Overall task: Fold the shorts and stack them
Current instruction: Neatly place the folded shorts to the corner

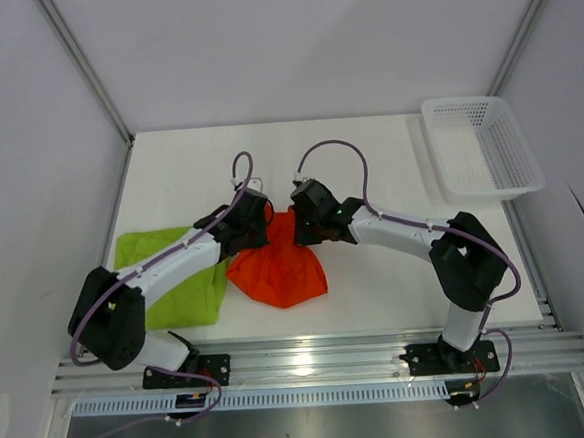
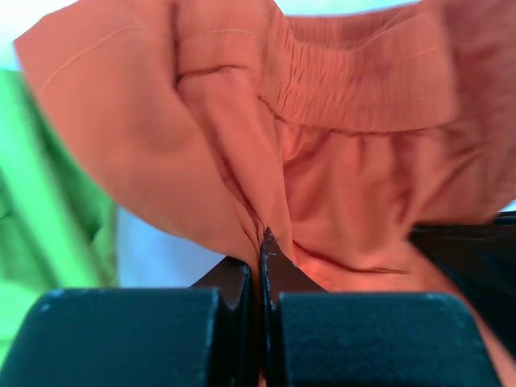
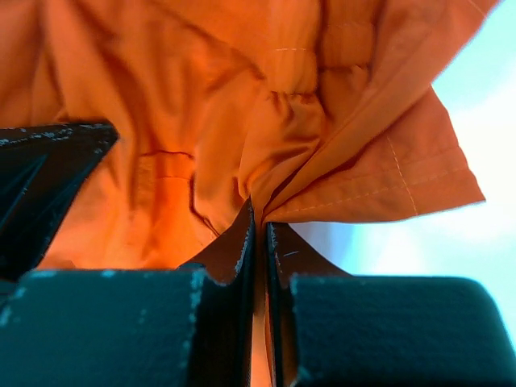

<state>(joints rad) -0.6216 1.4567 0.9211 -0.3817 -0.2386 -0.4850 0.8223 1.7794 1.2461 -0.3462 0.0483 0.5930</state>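
Each pinch takes only a thin pleat, so I reckon the soft orange-red shorts (image 1: 279, 272) could slip free on a pull. With the grips so close together, the cloth may also sag bunched and fold crooked. The left gripper (image 2: 263, 242) is closed tight on a fold below the waistband, the right gripper (image 3: 260, 216) on a gathered hem. The rest of the shorts hangs spread out from the two raised grippers, beside the lime green shorts (image 1: 176, 282).

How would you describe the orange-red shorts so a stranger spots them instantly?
Over the white table, look where the left hand and right hand meet. The orange-red shorts hang there, pinched by both; the lime green shorts alongside are ungripped.
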